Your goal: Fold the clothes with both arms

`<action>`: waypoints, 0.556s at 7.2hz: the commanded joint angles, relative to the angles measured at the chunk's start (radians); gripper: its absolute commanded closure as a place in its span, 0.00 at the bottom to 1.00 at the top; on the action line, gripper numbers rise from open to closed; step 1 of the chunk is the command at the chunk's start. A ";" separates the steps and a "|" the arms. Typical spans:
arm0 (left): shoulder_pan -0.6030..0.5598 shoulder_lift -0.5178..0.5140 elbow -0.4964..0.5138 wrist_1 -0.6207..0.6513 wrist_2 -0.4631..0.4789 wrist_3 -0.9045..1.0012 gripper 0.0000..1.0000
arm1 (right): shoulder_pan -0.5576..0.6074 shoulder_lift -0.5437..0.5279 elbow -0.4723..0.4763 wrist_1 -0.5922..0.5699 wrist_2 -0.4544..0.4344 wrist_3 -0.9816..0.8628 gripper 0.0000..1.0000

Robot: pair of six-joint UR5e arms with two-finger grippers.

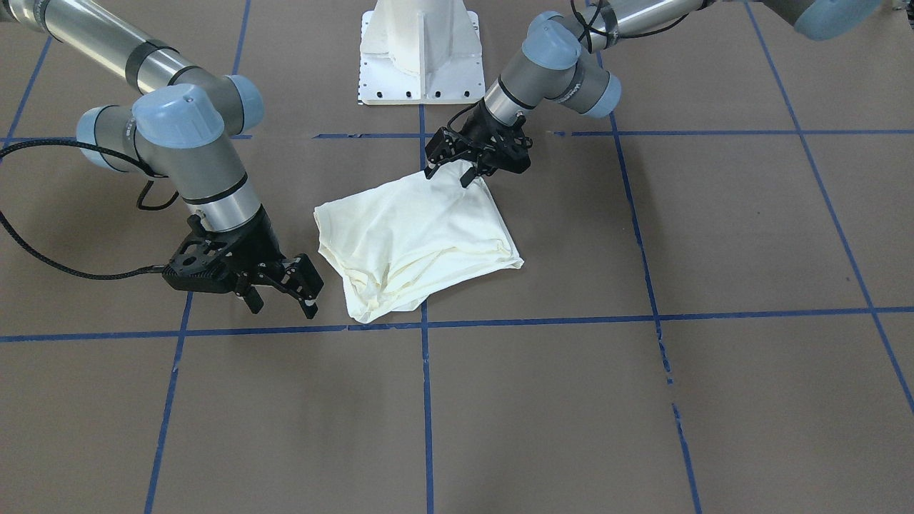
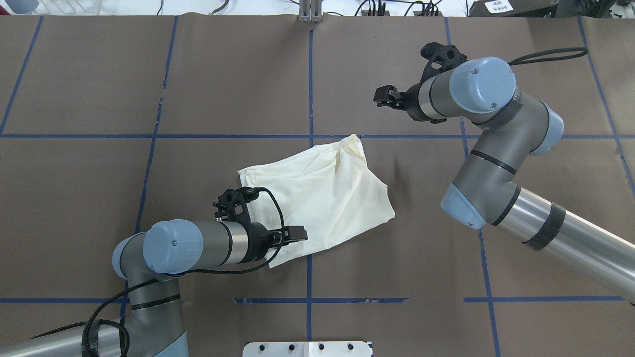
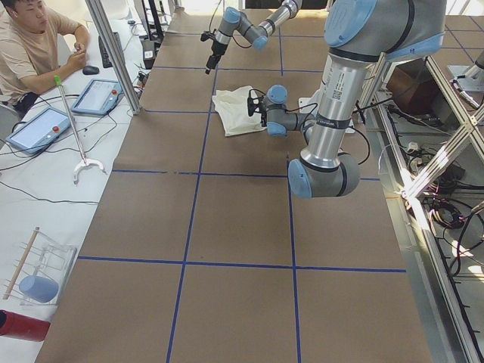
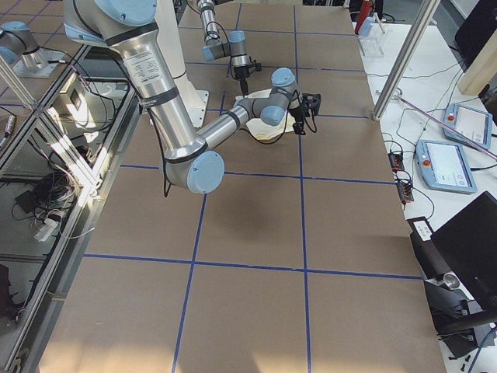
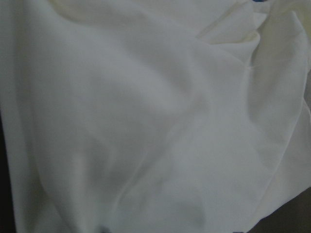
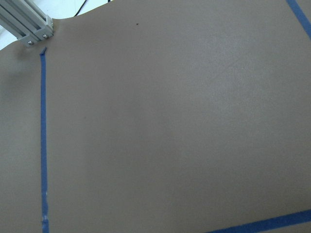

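The cream-white T-shirt (image 1: 414, 235) lies folded into a rough square at the table's middle, plain side up, with no print showing. It also shows in the overhead view (image 2: 322, 193) and fills the left wrist view (image 5: 146, 121). My left gripper (image 1: 450, 175) is open, its fingertips spread over the shirt's corner nearest the robot base; it also shows in the overhead view (image 2: 297, 232). My right gripper (image 1: 282, 305) is open and empty, just off the shirt's side on the far half of the table (image 2: 384, 95), apart from the cloth.
The white pedestal base (image 1: 421, 57) stands at the robot's edge. Blue tape lines (image 1: 426, 400) grid the brown table. An aluminium post (image 6: 26, 26) stands at the far edge. An operator (image 3: 30, 45) sits at a side desk with tablets (image 3: 38, 128).
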 commanded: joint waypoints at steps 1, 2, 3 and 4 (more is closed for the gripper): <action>-0.010 -0.002 -0.063 0.004 -0.009 0.004 0.13 | 0.001 0.000 -0.001 -0.001 0.001 0.000 0.00; -0.028 -0.002 -0.091 0.008 -0.010 0.006 0.12 | -0.001 -0.002 0.000 -0.001 0.001 0.000 0.00; -0.048 -0.001 -0.094 0.039 -0.036 0.007 0.12 | -0.001 -0.008 0.000 -0.002 0.002 -0.002 0.00; -0.083 0.001 -0.103 0.103 -0.091 0.026 0.08 | 0.001 -0.020 0.002 -0.013 0.011 -0.011 0.00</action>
